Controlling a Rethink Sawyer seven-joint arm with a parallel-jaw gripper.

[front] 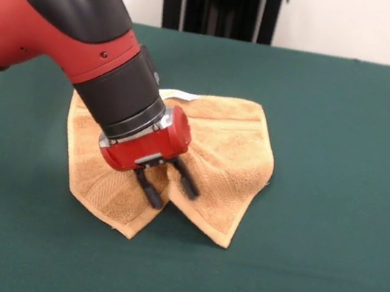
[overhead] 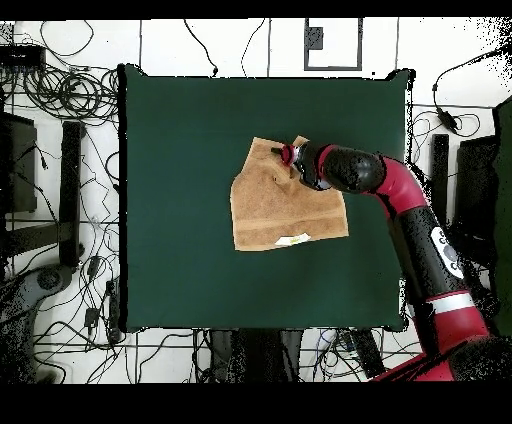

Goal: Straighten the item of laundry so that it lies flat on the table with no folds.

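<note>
Table (front: 333,214) in green cloth, cut off at the near and side edges in the front view. Arm (front: 72,28) comes in from the side and covers the towel's middle. Towel (front: 234,160), tan-orange terry, sits near table centre: not flat, near edge split into two pointed flaps with a notch between, creases running through it. Gripper (front: 167,185) has its fingers spread apart over that notch, gripping nothing I can see. White tag (overhead: 296,239) on the far edge.
</note>
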